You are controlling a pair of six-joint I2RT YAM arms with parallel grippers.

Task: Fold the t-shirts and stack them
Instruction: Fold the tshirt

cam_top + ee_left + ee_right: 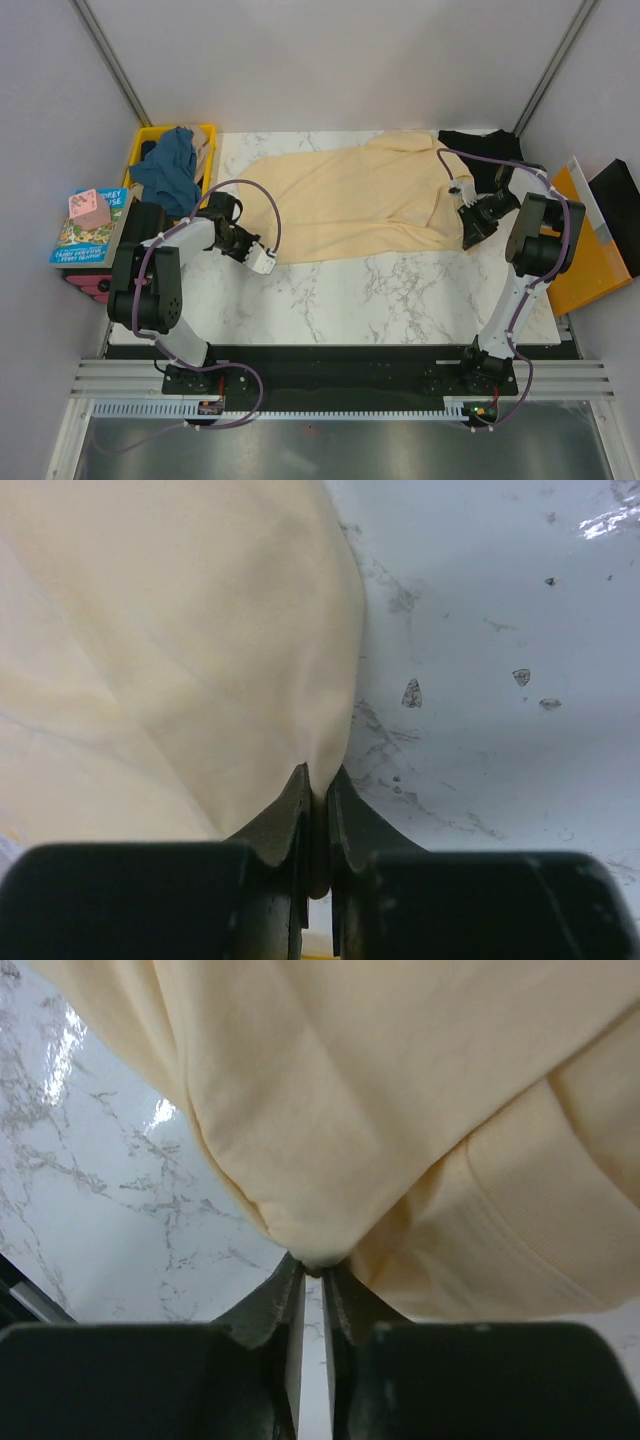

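The pale cream-yellow t-shirt (pixel 350 200) lies spread across the back half of the marble table (pixel 380 290). My left gripper (pixel 265 262) is shut on its near left corner; the left wrist view shows cloth (pixel 180 630) pinched between the jaws of the gripper (pixel 318 775). At the shirt's near right corner my right gripper (pixel 468 235) is also shut on it, and the right wrist view has a fold of the fabric (pixel 400 1080) caught at the tips of that gripper (pixel 315 1265). The black t-shirt (pixel 480 150) sits crumpled at the back right. The teal-blue t-shirt (pixel 170 170) is heaped in the crate.
A yellow plastic crate (pixel 205 135) stands off the table's back left corner. Books (pixel 85 235) with a pink object (pixel 88 207) on top lie left of it. An orange flat folder (pixel 585 270) rests beyond the right edge. Grey walls close in on both sides.
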